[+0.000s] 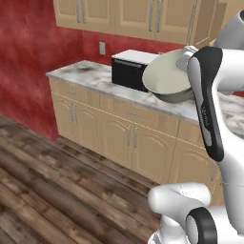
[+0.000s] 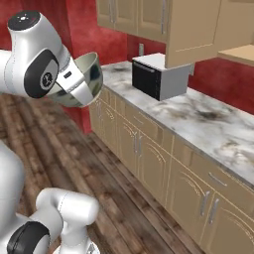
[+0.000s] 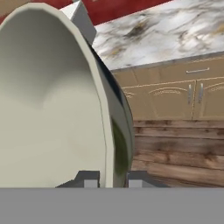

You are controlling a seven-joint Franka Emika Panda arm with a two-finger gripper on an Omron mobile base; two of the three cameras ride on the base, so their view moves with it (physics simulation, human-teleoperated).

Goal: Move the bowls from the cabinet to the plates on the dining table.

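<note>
With my jaws pinched tight across the rim, one tip inside and one outside the wall, my gripper (image 3: 110, 178) has the deep grey-green bowl (image 3: 52, 105) held up in the air, tilted so its pale inside faces back toward me and the dark glossy outside curves off to the other side of the tips. Nothing's under the bowl; it hangs off my hand w/ floor below. Out past it, beyond the rim, there's the marble counter (image 3: 175, 30) w/ tan drawer units (image 3: 183, 94) underneath, and a black microwave (image 1: 128, 71) sitting on that counter further off to one side. Above the counter, well over my hand, the cabinet (image 2: 163, 20) runs along the red wall, doors w/ long silver handles. So I reckon I'm mid-carry: bowl no. 1 is out of the cabinet and in transit. No plates or dining table in sight, so next move prob needs the base to swing round toward the table, me keeping the grip firm and levelling the bowl before lowering it onto a plate. Second bowl I can't spot from here.
</note>
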